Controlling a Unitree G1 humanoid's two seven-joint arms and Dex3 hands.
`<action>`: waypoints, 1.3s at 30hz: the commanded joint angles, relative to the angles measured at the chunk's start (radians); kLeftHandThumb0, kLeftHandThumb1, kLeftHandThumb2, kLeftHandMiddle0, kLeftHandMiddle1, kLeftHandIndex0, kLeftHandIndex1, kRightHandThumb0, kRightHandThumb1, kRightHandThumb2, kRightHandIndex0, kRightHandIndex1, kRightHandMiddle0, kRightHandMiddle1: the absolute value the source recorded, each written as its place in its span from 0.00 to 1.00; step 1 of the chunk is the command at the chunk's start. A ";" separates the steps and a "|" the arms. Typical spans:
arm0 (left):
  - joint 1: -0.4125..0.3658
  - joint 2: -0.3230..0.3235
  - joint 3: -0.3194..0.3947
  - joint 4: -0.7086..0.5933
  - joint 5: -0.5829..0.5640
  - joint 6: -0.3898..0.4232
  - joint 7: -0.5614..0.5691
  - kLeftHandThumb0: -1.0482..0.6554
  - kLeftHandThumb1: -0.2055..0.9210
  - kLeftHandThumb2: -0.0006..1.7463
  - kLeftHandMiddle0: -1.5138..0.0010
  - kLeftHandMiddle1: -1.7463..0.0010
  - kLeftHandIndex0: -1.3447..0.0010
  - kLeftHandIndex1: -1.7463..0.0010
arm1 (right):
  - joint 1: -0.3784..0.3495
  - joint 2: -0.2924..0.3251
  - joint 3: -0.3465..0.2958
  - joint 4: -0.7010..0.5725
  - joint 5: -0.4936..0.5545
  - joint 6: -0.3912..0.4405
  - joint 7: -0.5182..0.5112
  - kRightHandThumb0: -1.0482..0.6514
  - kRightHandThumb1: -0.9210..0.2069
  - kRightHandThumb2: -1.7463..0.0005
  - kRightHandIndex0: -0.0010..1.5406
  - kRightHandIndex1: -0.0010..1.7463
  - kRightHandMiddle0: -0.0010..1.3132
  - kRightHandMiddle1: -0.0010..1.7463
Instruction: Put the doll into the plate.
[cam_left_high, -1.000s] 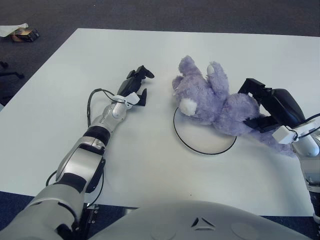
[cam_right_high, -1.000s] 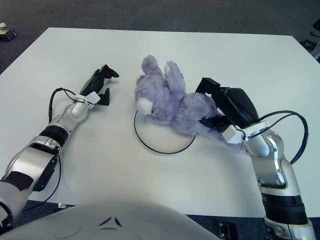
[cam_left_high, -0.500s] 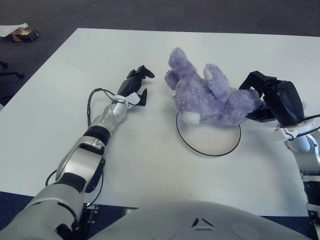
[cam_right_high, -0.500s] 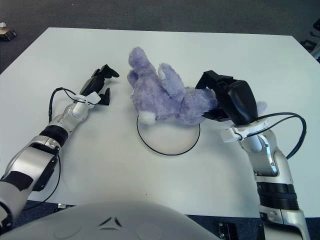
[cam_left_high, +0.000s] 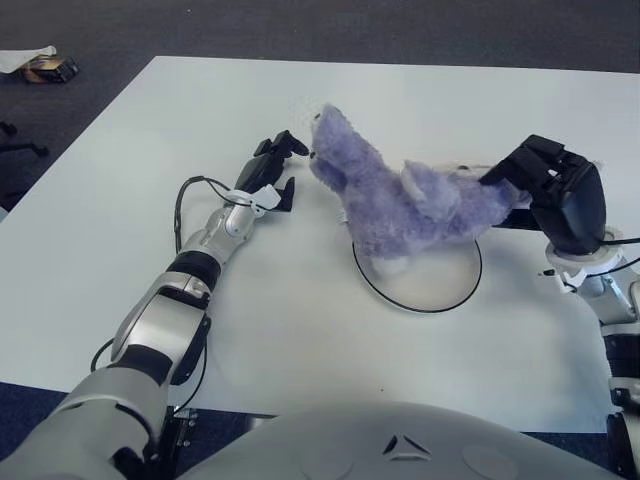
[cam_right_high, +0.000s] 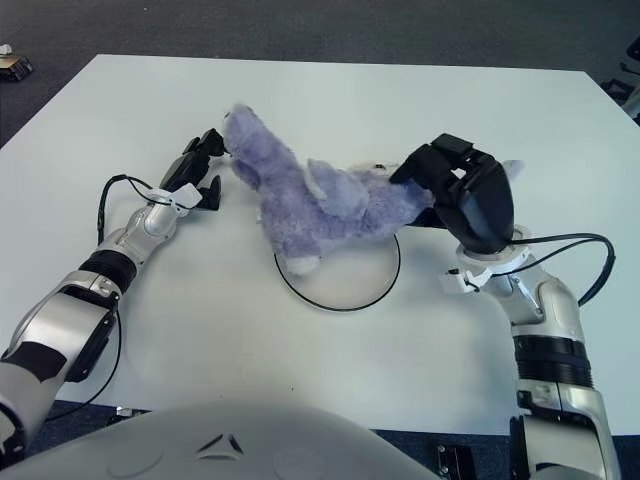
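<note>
Left eye view: right hand (cam_left_high: 555, 190) clamped with curled fingers (cam_left_high: 527, 160) on one end of the purple doll (cam_left_high: 400, 205), holding it slung across the far-left rim of the plate (cam_left_high: 462, 291); foot end stretching out past the rim toward the left hand (cam_left_high: 272, 172), one pale paw hanging down onto the plate's near-left part. Probably not resting with full weight yet, though hard to tell. Best handled by drawing the doll back toward the plate's middle before lowering, so the foot end clears the rim and does not spill onto the worktop (cam_left_high: 300, 330). Worth keeping the grip firm until the bulk sits inside the ring, then easing off slowly, since soft plush tends to flop and roll. Right eye view: same hold, dark fingers (cam_right_high: 430, 165) wrapped over the doll's right end, body sagging between hand and plate. Left hand idle just left of the doll's foot, close to touching, fingers loosely spread and gripping nothing; no need to bring it in.
</note>
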 joint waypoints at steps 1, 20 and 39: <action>0.049 -0.002 -0.026 0.034 0.035 0.044 -0.023 0.75 0.41 0.91 0.97 0.23 1.00 0.10 | -0.049 0.010 0.020 0.041 -0.081 0.012 -0.160 0.62 0.73 0.12 0.53 0.93 0.41 1.00; 0.048 0.001 -0.030 0.035 0.039 0.049 -0.021 0.75 0.42 0.92 0.98 0.23 1.00 0.10 | 0.018 -0.214 0.221 0.077 0.220 -0.125 0.153 0.61 0.66 0.16 0.49 0.96 0.37 1.00; 0.045 -0.001 -0.037 0.036 0.039 0.053 -0.025 0.76 0.46 0.92 0.97 0.25 1.00 0.08 | -0.016 -0.248 0.210 -0.045 -0.323 0.091 -0.403 0.61 0.59 0.21 0.43 0.95 0.36 1.00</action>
